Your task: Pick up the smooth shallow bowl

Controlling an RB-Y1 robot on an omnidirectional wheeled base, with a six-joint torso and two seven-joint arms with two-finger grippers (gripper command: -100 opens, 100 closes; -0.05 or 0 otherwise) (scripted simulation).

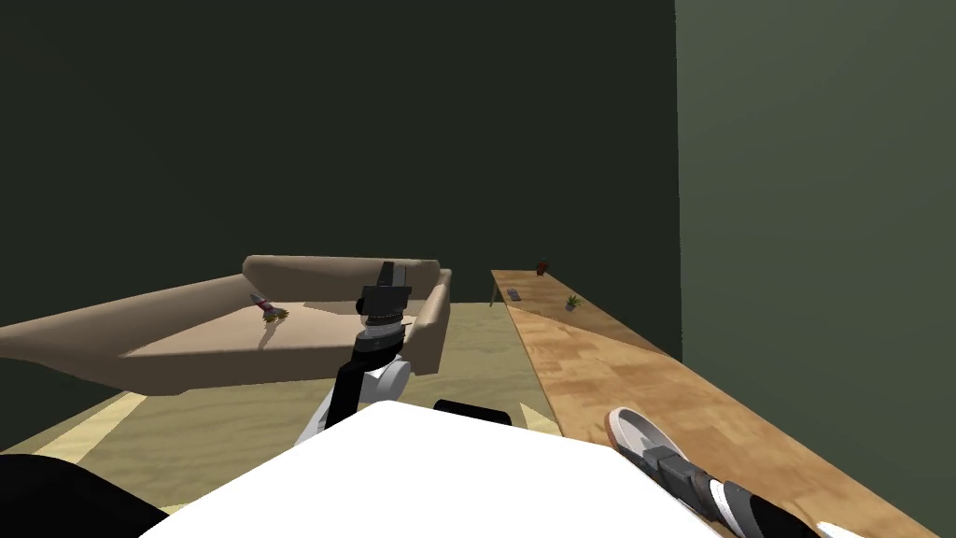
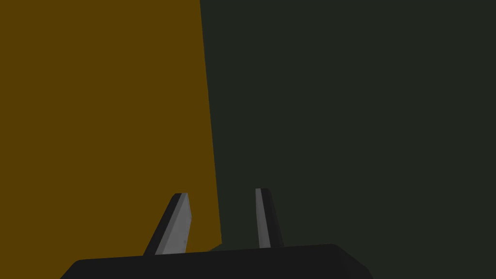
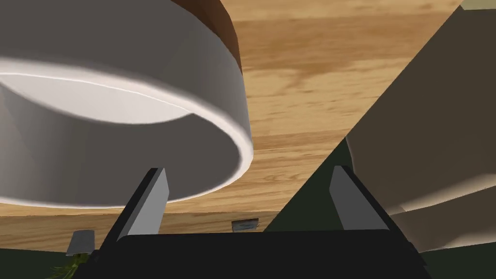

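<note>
The shallow bowl, white inside with a brown outer wall, sits on a long wooden table at my right. In the right wrist view the bowl looms close. My right gripper is open, and the bowl's near rim reaches into the gap between its fingers; I cannot tell whether they touch. In the head view the right gripper is at the bowl's near side. My left gripper is raised in front of my chest. Its fingers stand a modest gap apart, holding nothing.
A beige sofa stands ahead to the left with a small object on its seat. At the table's far end are a dark red item, a small plant and a grey flat thing. A dark wall borders the table.
</note>
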